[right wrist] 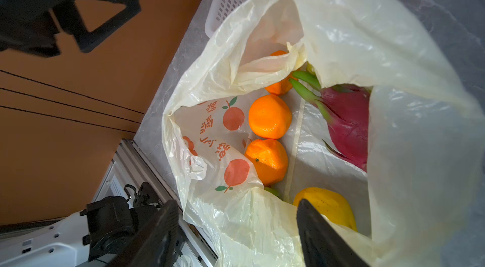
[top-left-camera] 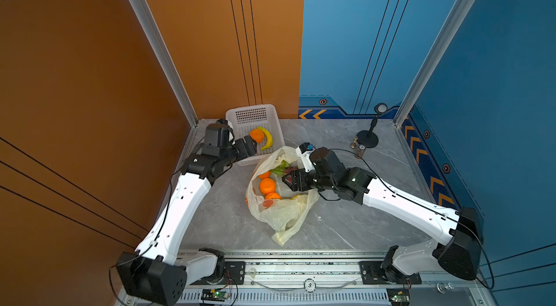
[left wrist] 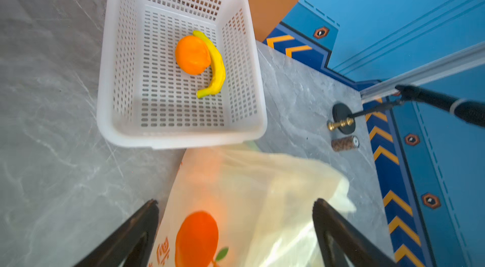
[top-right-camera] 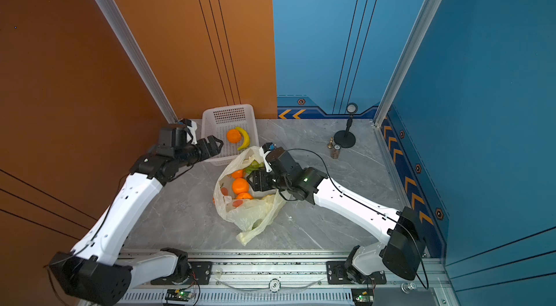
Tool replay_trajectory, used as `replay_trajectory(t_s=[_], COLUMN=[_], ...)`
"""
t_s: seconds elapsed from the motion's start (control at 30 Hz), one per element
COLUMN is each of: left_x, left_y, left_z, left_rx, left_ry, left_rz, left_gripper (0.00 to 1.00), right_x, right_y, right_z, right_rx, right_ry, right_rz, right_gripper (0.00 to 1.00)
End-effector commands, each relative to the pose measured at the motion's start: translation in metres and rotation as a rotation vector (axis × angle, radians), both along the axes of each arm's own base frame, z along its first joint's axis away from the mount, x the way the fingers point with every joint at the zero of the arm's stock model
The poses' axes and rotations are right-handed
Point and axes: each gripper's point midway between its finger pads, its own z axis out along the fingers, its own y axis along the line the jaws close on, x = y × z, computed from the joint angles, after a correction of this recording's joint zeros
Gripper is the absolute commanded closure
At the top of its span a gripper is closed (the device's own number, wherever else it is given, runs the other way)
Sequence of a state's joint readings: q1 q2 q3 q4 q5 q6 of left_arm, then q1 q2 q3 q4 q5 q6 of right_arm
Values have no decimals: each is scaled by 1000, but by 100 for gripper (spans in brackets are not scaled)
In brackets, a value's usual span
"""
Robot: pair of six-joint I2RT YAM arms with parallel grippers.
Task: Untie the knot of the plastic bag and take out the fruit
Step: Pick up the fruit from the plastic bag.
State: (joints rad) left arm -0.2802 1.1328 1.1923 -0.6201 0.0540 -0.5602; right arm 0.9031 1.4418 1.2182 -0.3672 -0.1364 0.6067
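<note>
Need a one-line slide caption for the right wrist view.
Right gripper, open, poised over the open plastic bag holding oranges, a dragon fruit and a yellow fruit.

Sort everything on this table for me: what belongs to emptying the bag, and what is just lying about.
Job: plastic bag, oranges inside it, dragon fruit, yellow fruit, white basket holding one orange and a banana.
Lying about: black stand, brass piece, brown cylinder.

This looks like a robot test booth in a lab. Two white-and-black robot arms (top-left-camera: 180,199) sit on a silver metal rail (top-left-camera: 301,268) at the bottom. Above it are a grey marble-look bench (top-left-camera: 346,229) and patterned orange (top-left-camera: 75,79) and blue wall panels (top-left-camera: 346,33).
</note>
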Motion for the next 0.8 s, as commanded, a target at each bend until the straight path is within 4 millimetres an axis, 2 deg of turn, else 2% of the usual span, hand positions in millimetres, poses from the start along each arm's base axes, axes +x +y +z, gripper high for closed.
replay_trajectory(t_s=[0.0, 0.13, 0.27, 0.43, 0.5, 0.53, 0.67, 0.77], left_x=[-38, -77, -96, -104, -105, -105, -106, -108], left_y=[7, 0, 9, 25, 29, 31, 33, 34], left_z=[-28, -59, -100, -132, -139, -141, -150, -159], left_rx=[148, 230, 270, 296, 294, 292, 266, 253], left_ry=[72, 178, 286, 367, 374, 372, 377, 398], left_rz=[-5, -66, -13, 103, 134, 146, 165, 171], left_gripper=[7, 6, 5, 9, 12, 19, 29, 33], right_x=[1, 3, 9, 26, 34, 39, 51, 56], right_y=[5, 24, 45, 66, 72, 76, 88, 96], right_z=[-22, -45, -69, -96, -104, -109, -127, -138], right_rx=[-78, -140, -181, -242, -258, -268, -300, -311], right_ry=[9, 15, 18, -20, -40, -52, -98, -114], right_rz=[-14, -18, -17, -31, -41, -49, -54, -46], right_gripper=[31, 30, 30, 28, 26, 25, 23, 18])
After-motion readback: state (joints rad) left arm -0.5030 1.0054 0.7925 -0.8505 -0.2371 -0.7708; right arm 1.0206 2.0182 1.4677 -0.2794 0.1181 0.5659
